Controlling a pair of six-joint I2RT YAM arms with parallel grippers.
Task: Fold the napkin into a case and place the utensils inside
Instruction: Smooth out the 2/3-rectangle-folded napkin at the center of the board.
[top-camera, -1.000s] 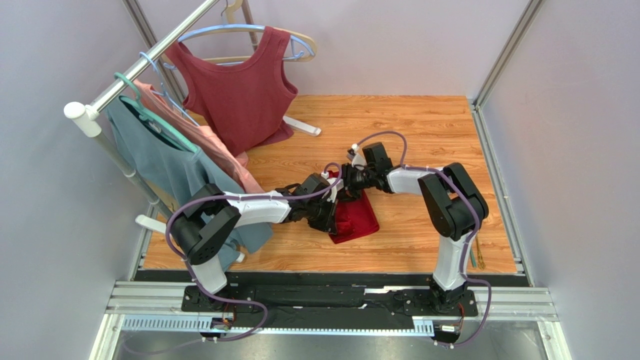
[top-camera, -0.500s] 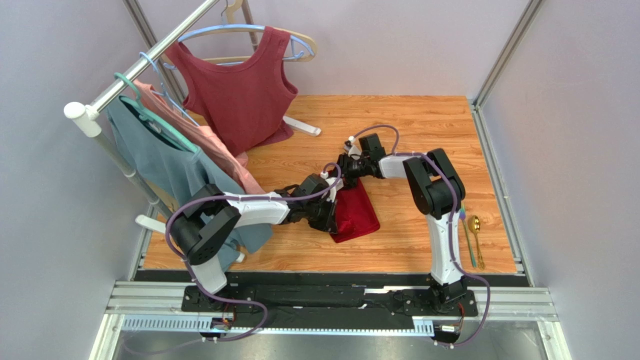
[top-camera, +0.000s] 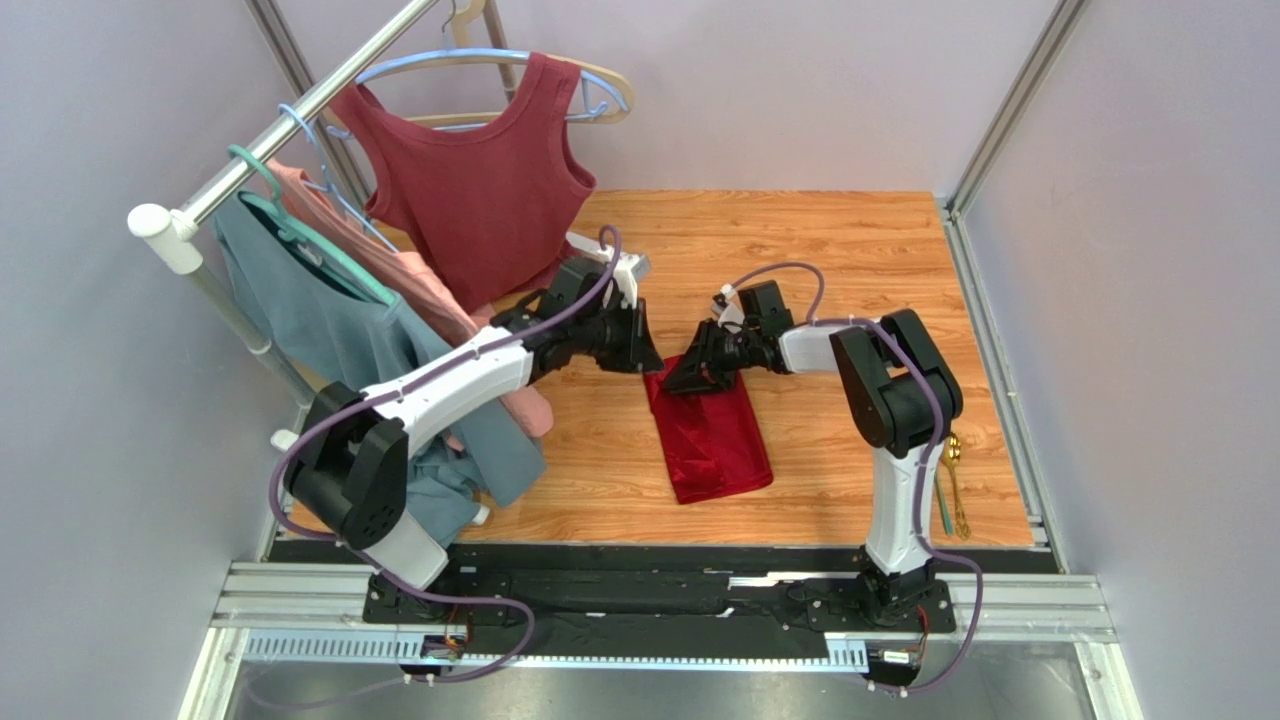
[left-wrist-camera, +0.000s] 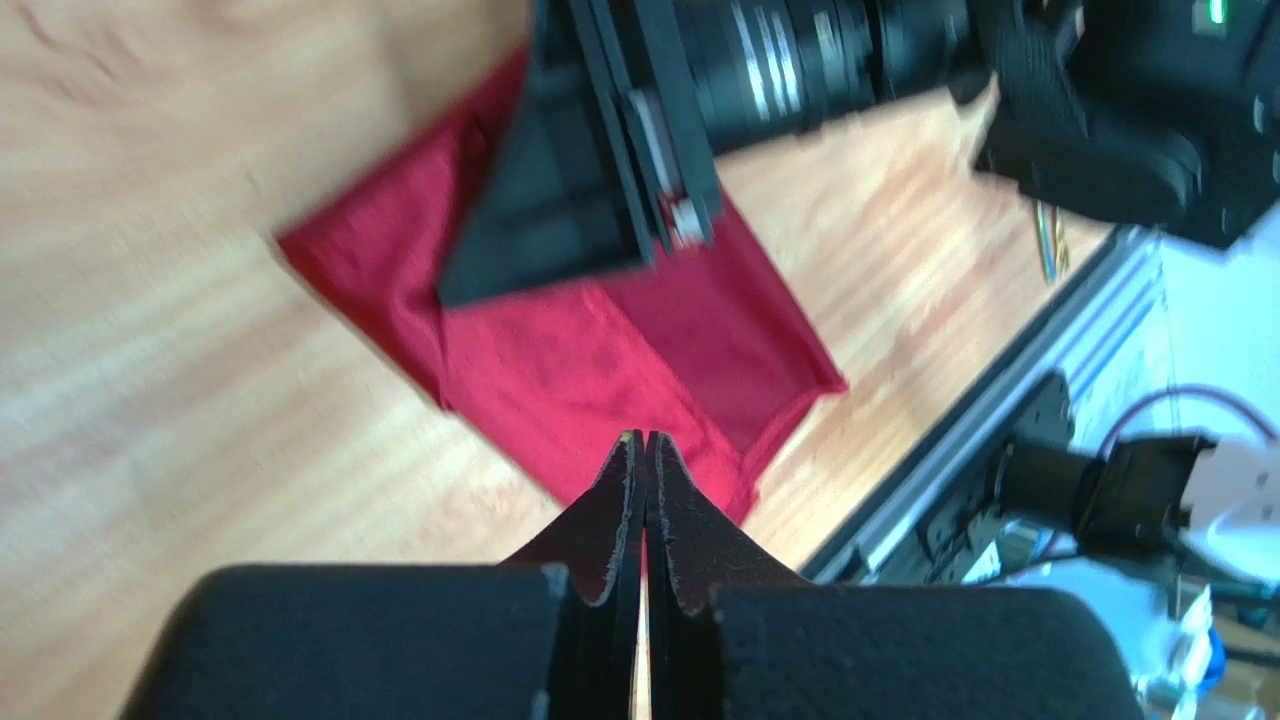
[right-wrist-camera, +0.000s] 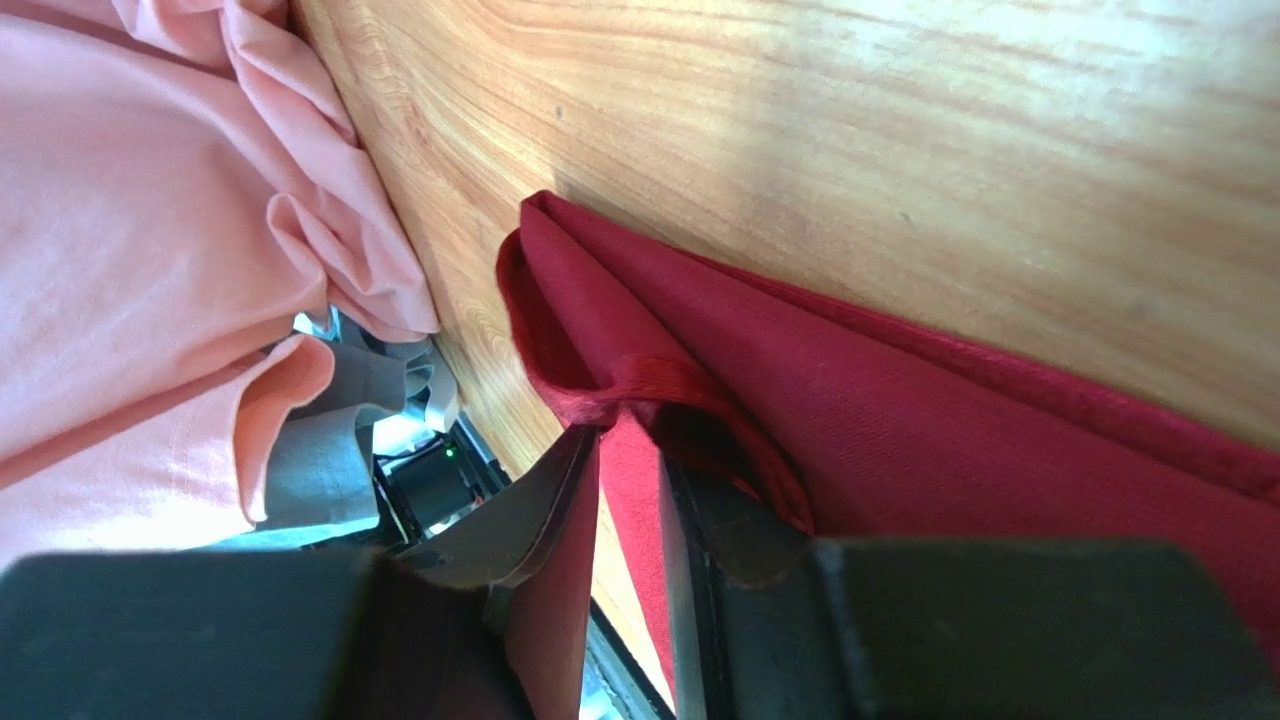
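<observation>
With right pincer (right-wrist-camera: 628, 450), straddles a lifted layer at the far end of the napkin (top-camera: 718, 443); holds left pincer (left-wrist-camera: 643, 447) pressed together, empty, nearby. Seems midway: leaves slim gold utensils (top-camera: 959, 510) at the near right table (top-camera: 842, 255) edge, well apart from thin, faintly shiny crimson cloth already folded into a narrow oblong.

Two robot arms (top-camera: 899, 393) are bolted to an aluminium rail (top-camera: 661, 597) before a wood-grain table (top-camera: 842, 240), boxed in by plain pale walls (top-camera: 781, 90). We take it for a robotics lab cell, probably.
</observation>
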